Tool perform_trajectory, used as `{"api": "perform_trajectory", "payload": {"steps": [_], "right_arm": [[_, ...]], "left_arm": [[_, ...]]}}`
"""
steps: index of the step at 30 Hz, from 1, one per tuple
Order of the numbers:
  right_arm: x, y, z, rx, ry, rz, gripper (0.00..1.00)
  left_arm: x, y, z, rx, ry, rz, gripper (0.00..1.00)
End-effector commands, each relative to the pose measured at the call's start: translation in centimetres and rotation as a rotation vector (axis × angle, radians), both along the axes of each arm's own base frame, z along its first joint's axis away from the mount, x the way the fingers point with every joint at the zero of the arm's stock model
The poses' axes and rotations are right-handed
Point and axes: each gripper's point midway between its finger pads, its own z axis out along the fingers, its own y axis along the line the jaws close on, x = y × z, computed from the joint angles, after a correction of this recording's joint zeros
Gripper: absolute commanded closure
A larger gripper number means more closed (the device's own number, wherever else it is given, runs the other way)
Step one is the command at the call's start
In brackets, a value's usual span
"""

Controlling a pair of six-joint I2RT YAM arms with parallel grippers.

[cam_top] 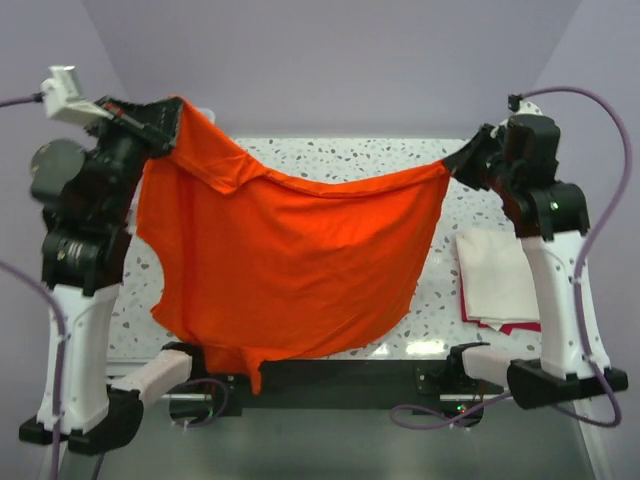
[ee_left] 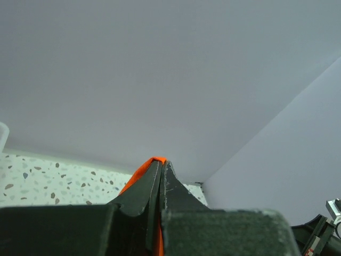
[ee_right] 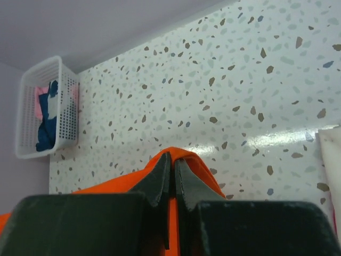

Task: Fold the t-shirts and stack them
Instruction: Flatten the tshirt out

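Observation:
A bright orange t-shirt (cam_top: 290, 250) hangs spread in the air between both arms, its lower edge drooping over the table's near edge. My left gripper (cam_top: 168, 125) is shut on its top left corner; orange cloth (ee_left: 139, 173) shows between the closed jaws of the left gripper (ee_left: 161, 163). My right gripper (cam_top: 455, 160) is shut on the top right corner, and in the right wrist view the orange cloth (ee_right: 205, 173) wraps over the tips of the right gripper (ee_right: 172, 158). A folded cream-white t-shirt (cam_top: 497, 275) lies on a red one (cam_top: 515, 327) at the table's right side.
A white mesh basket (ee_right: 47, 106) holding navy blue and pink shirts stands at the table's far left corner. The speckled tabletop (cam_top: 370, 160) runs behind the hanging shirt. Purple walls close in the back and sides.

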Motion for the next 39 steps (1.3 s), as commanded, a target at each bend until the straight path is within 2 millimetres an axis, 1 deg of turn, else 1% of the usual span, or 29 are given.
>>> {"api": "perform_trajectory", "payload": {"steps": [1,3,4,5,6,7,8,9,10,11,12,13,14,17,21,23,25,26,27,28,29,30,31,32,33,34,35,37,39], "right_arm": [[6.4,1.4,-0.4,0.03,-0.069,0.05,1.0],[10.8,2.4,-1.5,0.057,-0.073,0.083,1.0],[12.4,2.2,-1.9,0.06,-0.068,0.074,1.0],[13.9,2.3,-0.1,0.069,-0.124,0.077,1.0],[16.5,2.5,-1.8,0.08,-0.09,0.078,1.0],[17.7,2.1,-1.5,0.091,-0.102,0.07,1.0],[18.6,1.9,1.3,0.102,-0.174,0.067,1.0],[20.4,1.6,0.5,0.112,-0.164,0.055,1.0],[21.2,0.9,1.3,0.116,-0.188,0.038,1.0],[21.7,0.5,3.7,0.128,-0.243,0.027,1.0],[22.1,0.4,4.7,0.156,-0.266,0.03,1.0],[23.0,-0.2,4.7,0.163,-0.272,0.015,1.0],[23.1,-0.4,6.4,0.17,-0.317,0.01,1.0],[23.7,-1.0,6.5,0.176,-0.322,-0.001,1.0],[23.9,-0.7,2.3,0.189,-0.233,0.011,1.0],[23.8,-0.5,-1.9,0.2,-0.153,0.013,1.0],[23.4,-0.4,-7.2,0.2,-0.043,0.004,1.0],[23.1,-0.5,-8.7,0.199,-0.008,-0.001,1.0],[22.6,-0.4,-10.4,0.199,0.032,-0.003,1.0],[21.9,-0.5,-13.9,0.2,0.105,-0.011,1.0],[21.3,-0.8,-15.6,0.207,0.143,-0.021,1.0],[20.8,-1.7,-16.7,0.208,0.166,-0.041,1.0],[19.4,-1.7,-20.0,0.208,0.24,-0.051,1.0],[18.6,-1.8,-21.5,0.205,0.276,-0.063,1.0],[17.8,-1.9,-22.6,0.202,0.302,-0.066,1.0],[16.2,-1.9,-25.4,0.204,0.372,-0.075,1.0],[15.3,-1.9,-26.5,0.202,0.401,-0.078,1.0],[12.7,-2.1,-29.9,0.191,0.491,-0.1,1.0],[10.1,-2.3,-32.8,0.175,0.573,-0.113,1.0]], "left_arm": [[7.7,-1.5,-0.9,0.019,-0.04,-0.016,1.0],[10.4,-1.9,-0.6,0.031,-0.061,-0.027,1.0],[14.1,-2.3,-1.9,0.031,-0.041,-0.036,1.0],[15.7,-2.4,-1.8,0.026,-0.051,-0.057,1.0],[16.2,-2.2,1.0,0.004,-0.125,-0.104,1.0],[20.1,-2.4,-0.7,-0.013,-0.096,-0.128,1.0],[21.7,-2.4,-0.3,-0.02,-0.106,-0.15,1.0],[20.5,-2.5,5.0,-0.018,-0.227,-0.193,1.0],[24.7,-2.6,2.5,-0.022,-0.172,-0.205,1.0],[25.3,-2.7,3.6,-0.021,-0.204,-0.219,1.0],[23.3,-2.3,7.9,-0.028,-0.319,-0.245,1.0],[24.7,-2.3,7.4,-0.044,-0.343,-0.264,1.0],[24.5,-1.2,8.0,-0.057,-0.37,-0.262,1.0],[23.9,1.3,7.7,-0.085,-0.386,-0.239,1.0],[24.8,2.1,3.9,-0.048,-0.28,-0.221,1.0],[25.1,2.2,2.0,-0.049,-0.231,-0.221,1.0],[24.9,1.8,-1.7,-0.062,-0.15,-0.227,1.0],[25.9,1.9,-7.0,-0.086,-0.04,-0.222,1.0],[24.4,1.2,-7.3,-0.089,-0.037,-0.229,1.0],[24.1,1.0,-9.1,-0.095,-0.008,-0.23,1.0],[24.2,0.8,-14.8,-0.113,0.109,-0.221,1.0],[23.0,0.4,-15.8,-0.116,0.124,-0.222,1.0],[22.4,0.2,-17.9,-0.125,0.169,-0.22,1.0],[21.6,-0.2,-23.3,-0.146,0.279,-0.217,1.0],[20.4,-0.5,-24.4,-0.154,0.305,-0.216,1.0],[19.6,-0.7,-26.7,-0.17,0.358,-0.211,1.0],[18.1,-1.0,-31.3,-0.206,0.466,-0.2,1.0],[15.9,-1.1,-34.5,-0.233,0.553,-0.179,1.0],[12.1,-1.1,-41.2,-0.256,0.731,-0.132,1.0]]}}
